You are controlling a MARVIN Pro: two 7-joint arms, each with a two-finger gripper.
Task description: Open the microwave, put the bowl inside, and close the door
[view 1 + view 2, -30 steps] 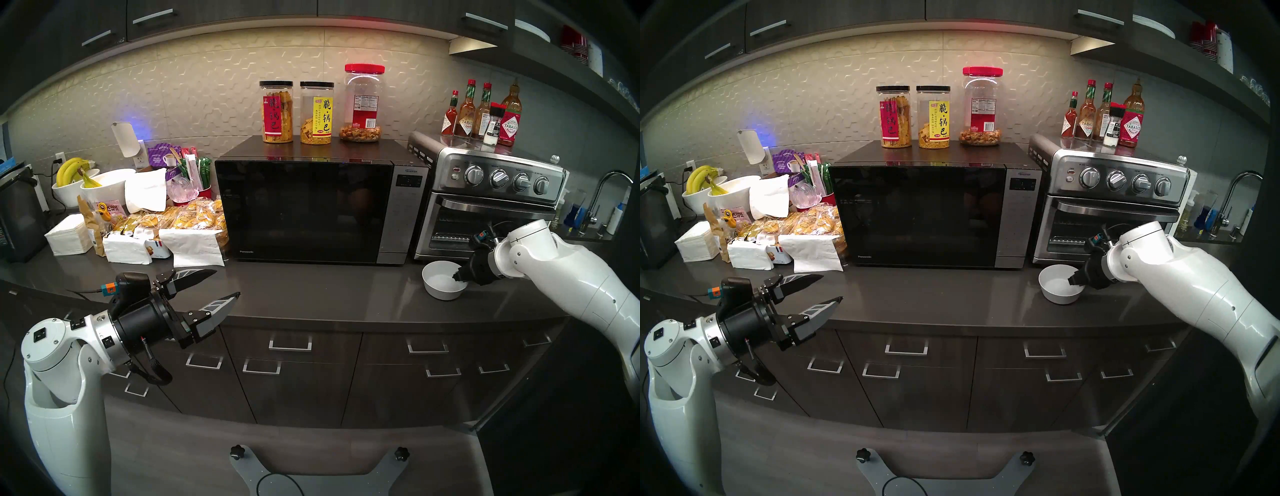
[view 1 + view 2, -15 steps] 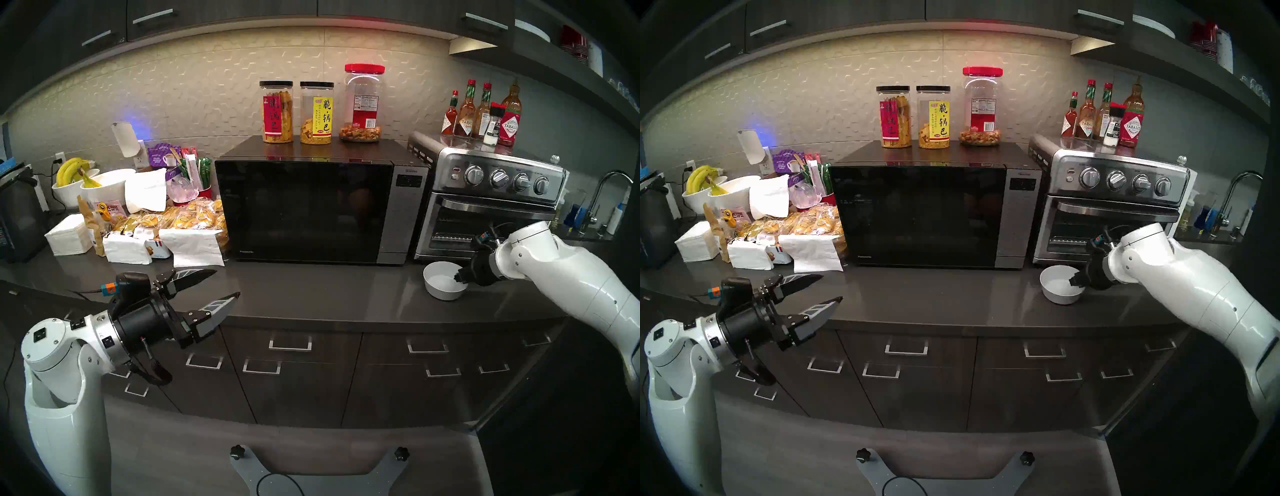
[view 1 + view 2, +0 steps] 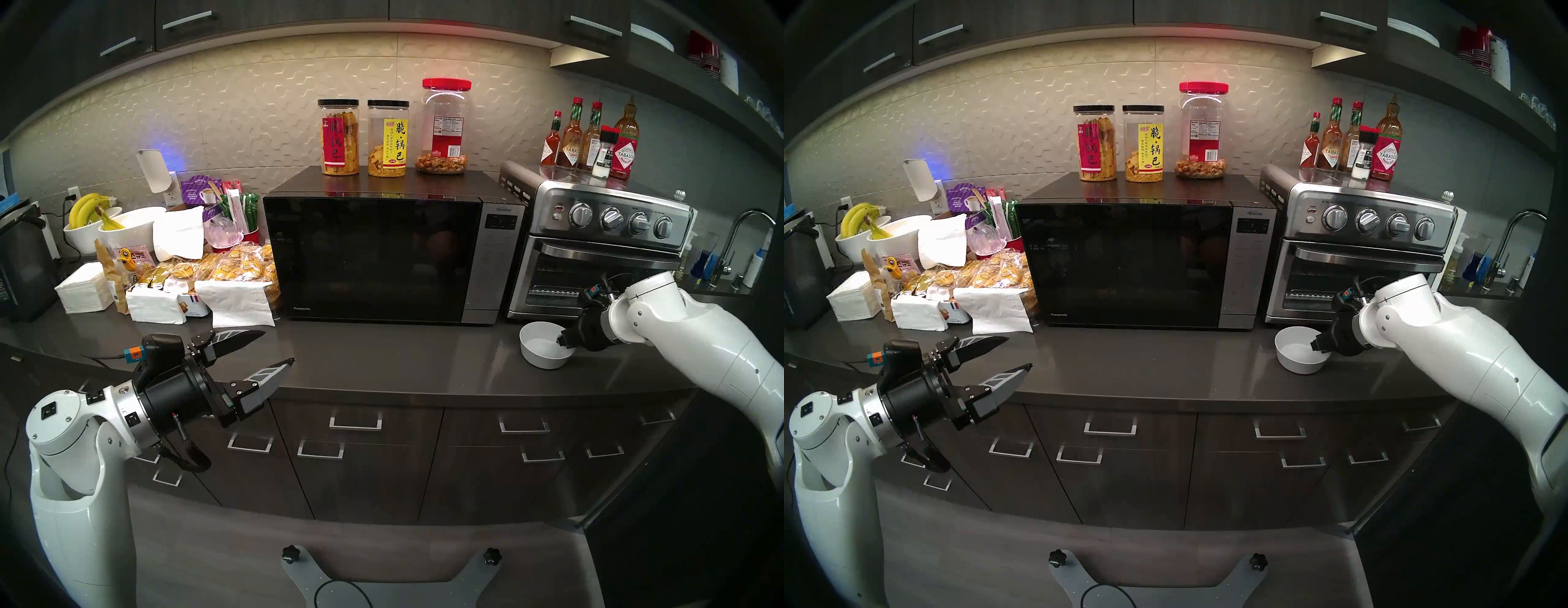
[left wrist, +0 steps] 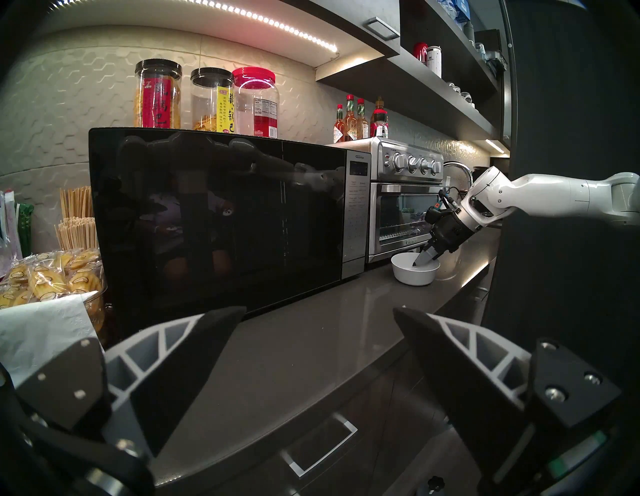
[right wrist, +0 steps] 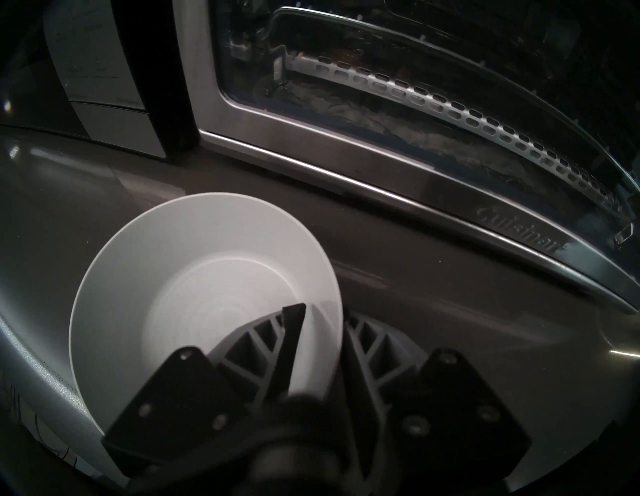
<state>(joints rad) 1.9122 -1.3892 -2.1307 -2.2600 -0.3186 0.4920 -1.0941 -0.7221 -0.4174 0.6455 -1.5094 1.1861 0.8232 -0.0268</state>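
The black microwave (image 3: 373,259) stands at the middle of the counter with its dark glass door (image 3: 1123,263) shut. The small white bowl (image 3: 541,348) sits on the counter right of it, in front of the toaster oven. My right gripper (image 5: 323,311) straddles the bowl's (image 5: 207,277) right rim, one finger inside and one outside. Its jaws are parted, and a gap shows between the inner finger and the wall. My left gripper (image 3: 278,347) hovers open and empty over the counter's front edge, left of the microwave (image 4: 214,214).
A steel toaster oven (image 3: 594,254) with sauce bottles on top stands right behind the bowl. Three snack jars (image 3: 388,138) sit on the microwave. Pastry packs, napkins and banana bowls (image 3: 110,225) crowd the counter's left. A sink tap (image 3: 751,237) is at far right.
The right wrist and the bowl have edged slightly to the right. The left arm has not moved.
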